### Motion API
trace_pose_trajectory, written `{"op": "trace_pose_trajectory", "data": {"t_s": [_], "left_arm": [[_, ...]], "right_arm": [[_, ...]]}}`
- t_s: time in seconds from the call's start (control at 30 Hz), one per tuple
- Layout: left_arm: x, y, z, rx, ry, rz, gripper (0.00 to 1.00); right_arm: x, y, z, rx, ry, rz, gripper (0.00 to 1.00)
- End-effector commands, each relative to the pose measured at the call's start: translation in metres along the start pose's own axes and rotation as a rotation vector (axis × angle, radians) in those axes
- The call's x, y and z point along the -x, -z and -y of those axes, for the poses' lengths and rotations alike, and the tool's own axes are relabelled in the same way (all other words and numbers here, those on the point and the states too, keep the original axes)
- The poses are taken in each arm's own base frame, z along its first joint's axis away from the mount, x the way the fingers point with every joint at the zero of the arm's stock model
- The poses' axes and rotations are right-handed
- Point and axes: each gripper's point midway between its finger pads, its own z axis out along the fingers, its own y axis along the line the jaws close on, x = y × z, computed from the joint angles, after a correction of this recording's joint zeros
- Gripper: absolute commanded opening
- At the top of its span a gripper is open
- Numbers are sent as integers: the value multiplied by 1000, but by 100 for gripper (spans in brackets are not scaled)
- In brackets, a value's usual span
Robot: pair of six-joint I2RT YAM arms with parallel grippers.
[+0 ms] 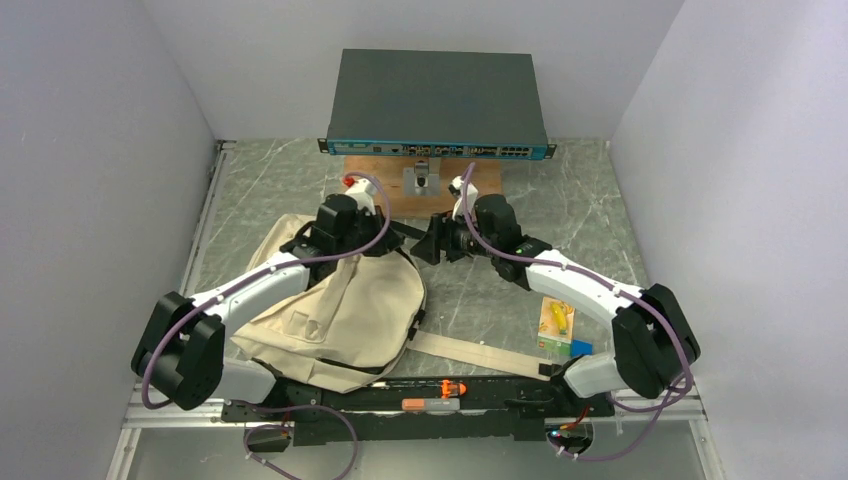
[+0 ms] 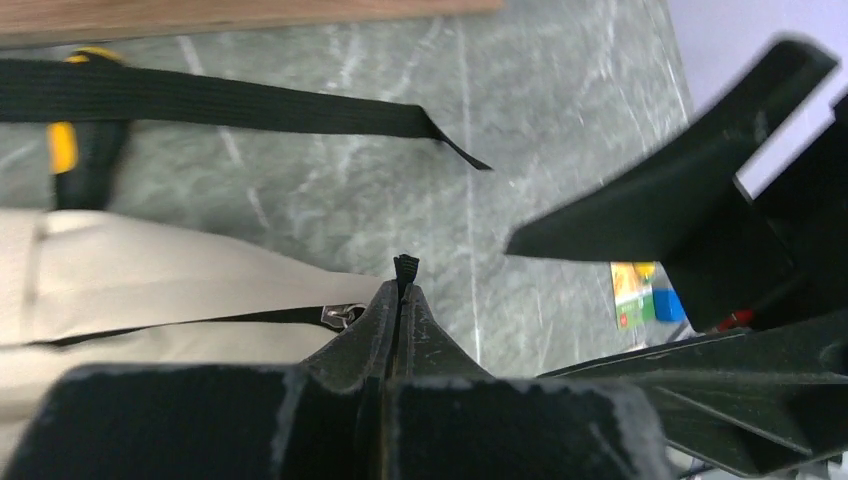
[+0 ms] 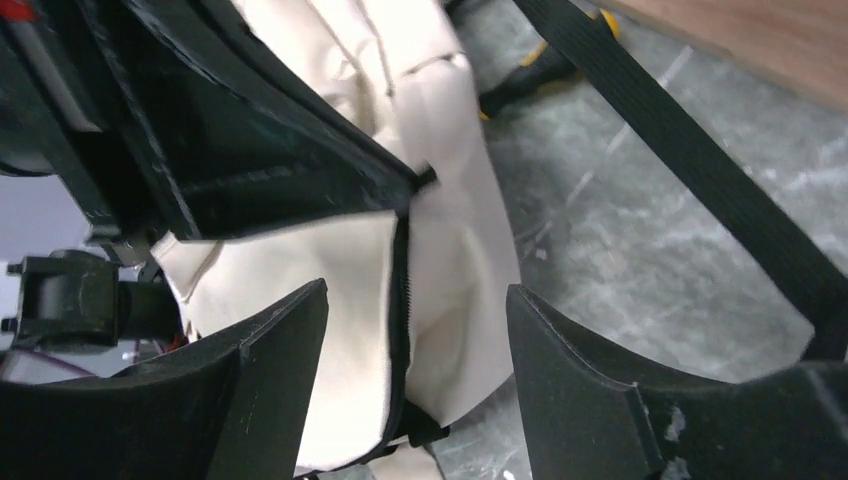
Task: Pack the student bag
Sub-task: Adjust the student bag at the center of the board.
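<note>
You are unzipping, I judge: left gripper (image 2: 404, 290) pinches the student bag (image 1: 350, 300) zipper tab (image 2: 405, 265); right gripper (image 3: 415, 300), wide, must hold the fabric next.

I had the student bag (image 1: 340, 310) lying flat on the table (image 1: 600, 200), left of centre and partly under the left arm. The left gripper (image 2: 405, 285) sat at the bag's far right edge, pinched on its zipper pull (image 2: 405, 264). The right gripper (image 1: 430, 243) faced it from just to the right, fingers apart. A strap (image 1: 480, 352) ran rightward from the bag along the near side. A small carton (image 1: 556, 325) lay beside the right arm. At the back, a rack unit (image 1: 437, 100) rested over a board (image 1: 395, 200).
</note>
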Motion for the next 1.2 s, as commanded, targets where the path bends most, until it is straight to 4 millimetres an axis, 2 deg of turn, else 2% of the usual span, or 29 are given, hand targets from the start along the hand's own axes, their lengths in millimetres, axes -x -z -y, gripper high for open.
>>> {"op": "trace_pose_trajectory", "data": {"t_s": [0.0, 0.1, 0.17, 0.2, 0.27, 0.3, 0.37, 0.4, 0.47, 0.53, 0.6, 0.7, 0.8, 0.9, 1.0, 1.17], "left_arm": [[3, 0, 47, -160, -158, -20, 0], [-1, 4, 43, -150, -182, -24, 0], [0, 8, 40, -138, -200, -16, 0], [0, 9, 40, -138, -206, -15, 0], [-1, 10, 43, -151, -208, -23, 0], [-2, 10, 44, -160, -208, -28, 0], [-7, 11, 50, -205, -212, -39, 0], [-11, 10, 51, -217, -217, -42, 0], [-23, 11, 52, -239, -248, -64, 0], [-33, 14, 46, -216, -280, -82, 0], [-34, 20, 41, -186, -310, -78, 0], [-30, 29, 25, -94, -344, -77, 0], [-27, 36, 14, -24, -376, -81, 0], [-23, 39, 8, 16, -412, -88, 0], [-16, 39, 9, 26, -432, -78, 0], [-6, 37, 14, 25, -449, -73, 0]], "right_arm": [[20, -1, -38, 253, 236, 102, 68], [36, -11, -41, 305, 311, 176, 67], [51, -17, -37, 311, 250, 177, 65], [58, -22, -32, 280, 182, 158, 59], [61, -30, -10, 148, -26, 76, 30], [56, -28, -1, 91, -138, 43, 27], [50, -15, 4, 64, -336, 73, 32], [42, -9, 9, 46, -409, 79, 38], [27, 0, 22, -6, -490, 61, 46], [15, 2, 21, 16, -437, -11, 55], [-3, 1, 24, 29, -322, -103, 58], [-18, 4, 31, 43, -180, -102, 57], [-27, 5, 31, 64, -71, -87, 50], [-37, -2, 24, -33, 45, -96, 49], [-40, -9, 34, -237, 39, -50, 54], [-48, -21, 21, -283, 106, -32, 55]]}}
